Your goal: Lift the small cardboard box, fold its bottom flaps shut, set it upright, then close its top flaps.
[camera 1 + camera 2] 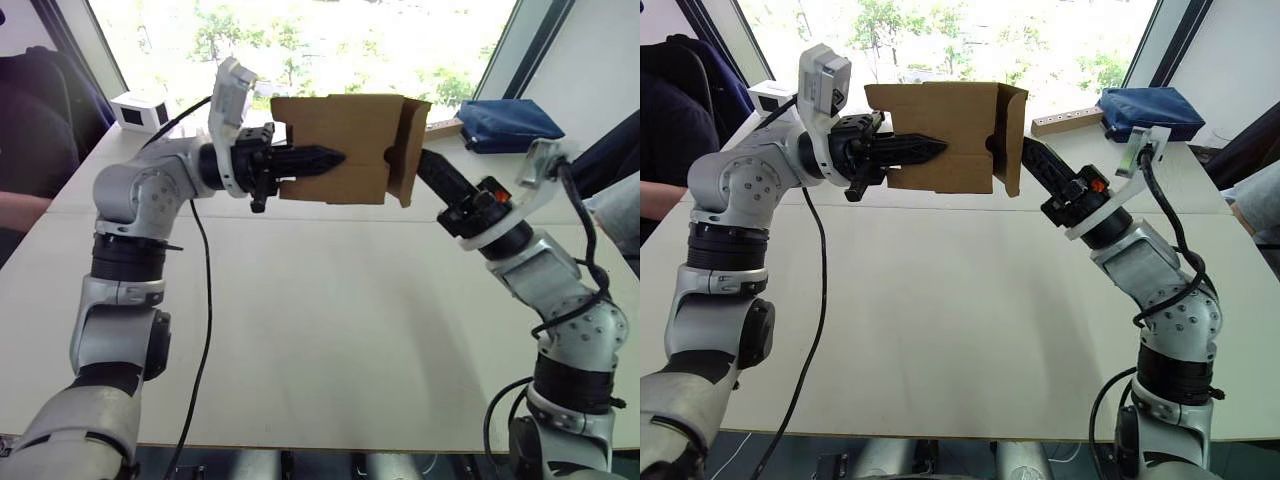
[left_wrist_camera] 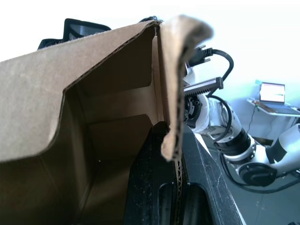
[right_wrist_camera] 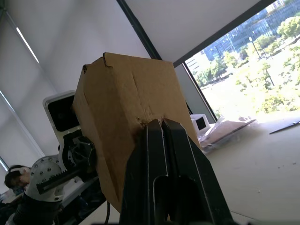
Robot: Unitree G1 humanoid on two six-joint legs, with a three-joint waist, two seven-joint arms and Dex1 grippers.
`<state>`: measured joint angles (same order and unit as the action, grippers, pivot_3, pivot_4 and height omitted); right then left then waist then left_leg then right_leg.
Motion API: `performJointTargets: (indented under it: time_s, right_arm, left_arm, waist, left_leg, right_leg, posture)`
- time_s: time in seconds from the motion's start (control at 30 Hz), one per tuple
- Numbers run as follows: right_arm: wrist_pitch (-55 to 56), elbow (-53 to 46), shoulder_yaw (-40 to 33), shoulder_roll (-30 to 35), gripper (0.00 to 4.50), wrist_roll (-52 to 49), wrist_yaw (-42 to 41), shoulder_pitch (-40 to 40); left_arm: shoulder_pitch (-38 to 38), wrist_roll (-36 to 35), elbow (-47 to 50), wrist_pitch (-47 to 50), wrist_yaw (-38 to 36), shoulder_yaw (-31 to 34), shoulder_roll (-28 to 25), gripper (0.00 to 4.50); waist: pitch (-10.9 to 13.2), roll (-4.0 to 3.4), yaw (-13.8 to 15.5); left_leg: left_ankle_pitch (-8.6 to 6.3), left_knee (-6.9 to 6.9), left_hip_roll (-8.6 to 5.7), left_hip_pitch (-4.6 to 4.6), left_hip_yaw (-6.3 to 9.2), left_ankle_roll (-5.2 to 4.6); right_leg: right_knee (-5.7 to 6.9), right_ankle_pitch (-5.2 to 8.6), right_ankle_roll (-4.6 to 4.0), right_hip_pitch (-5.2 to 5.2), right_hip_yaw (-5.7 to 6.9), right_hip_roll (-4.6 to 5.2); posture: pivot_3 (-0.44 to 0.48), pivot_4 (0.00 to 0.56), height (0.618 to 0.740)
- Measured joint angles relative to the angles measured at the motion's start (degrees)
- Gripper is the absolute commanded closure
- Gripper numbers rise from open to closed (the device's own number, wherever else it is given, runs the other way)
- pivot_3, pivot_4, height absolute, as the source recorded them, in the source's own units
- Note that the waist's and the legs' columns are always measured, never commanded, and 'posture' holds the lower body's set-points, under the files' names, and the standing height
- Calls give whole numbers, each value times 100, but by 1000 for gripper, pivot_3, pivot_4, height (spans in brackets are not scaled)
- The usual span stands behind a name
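Corrugated wall of the small cardboard box (image 2: 93,93) is clamped between the left gripper (image 1: 300,160) fingers, held above the counter (image 1: 330,330). Right gripper (image 3: 161,129) fingers, together, press a flap. Light, stiff, crushable: grip walls near edges.

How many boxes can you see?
2: the small cardboard box is held up in the air between the left gripper and the right gripper; a white box sits on the table's far left corner.
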<state>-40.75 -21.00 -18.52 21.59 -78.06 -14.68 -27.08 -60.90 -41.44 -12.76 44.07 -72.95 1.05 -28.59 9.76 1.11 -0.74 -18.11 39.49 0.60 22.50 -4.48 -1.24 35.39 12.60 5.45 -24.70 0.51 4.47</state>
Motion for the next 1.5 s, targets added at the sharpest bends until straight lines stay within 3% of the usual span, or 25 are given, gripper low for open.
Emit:
performJointTargets:
  time_s: [0.17,0.43,0.83,1.3,1.4,1.47,1.5]
  right_arm:
    - [165,52,-26,-293,1490,-330,120,6]
    - [369,6,72,-710,1490,-663,334,316]
    - [626,-144,53,-918,1490,-1421,430,557]
    - [771,-117,204,-1044,1490,-1571,777,583]
    - [811,-117,273,-1124,2280,-1575,859,564]
    - [830,-117,307,-1136,3048,-1575,870,553]
    - [834,-117,321,-1136,3048,-1573,869,553]
  left_arm:
    - [0,-31,1,38,-5,5,0,4500]
    - [0,-42,4,54,20,22,0,4500]
    - [-1,-54,8,65,56,61,2,4500]
    - [-1,-106,8,89,56,62,2,4500]
    - [-1,-142,8,98,68,63,1,4500]
    - [-1,-164,9,137,83,66,1,4500]
    - [-1,-165,9,154,93,67,1,4500]
  waist:
    - [0,0,-2]
    - [1,-1,-5]
    - [1,-1,-3]
    - [1,-1,-6]
    - [1,-1,-7]
    - [1,-1,-8]
    - [1,-1,-7]
  left_leg:
    - [0,0,0,0,1,0]
    - [0,-1,0,0,0,0]
    - [0,-1,1,0,1,0]
    - [0,-1,1,-1,1,0]
    - [0,-1,1,-1,1,0]
    - [0,-1,1,-1,1,0]
    - [0,-1,1,-1,1,0]
  right_leg:
    - [1,0,0,0,0,0]
    - [1,0,0,0,0,0]
    - [1,0,0,0,0,0]
    - [1,0,0,0,0,0]
    - [1,0,0,0,0,0]
    - [1,0,0,0,0,0]
    - [1,0,0,0,0,0]
  posture:
    - [0,150,740]
    - [0,150,740]
    - [0,150,740]
    - [0,150,740]
    - [0,150,740]
    - [0,150,740]
    - [0,150,740]
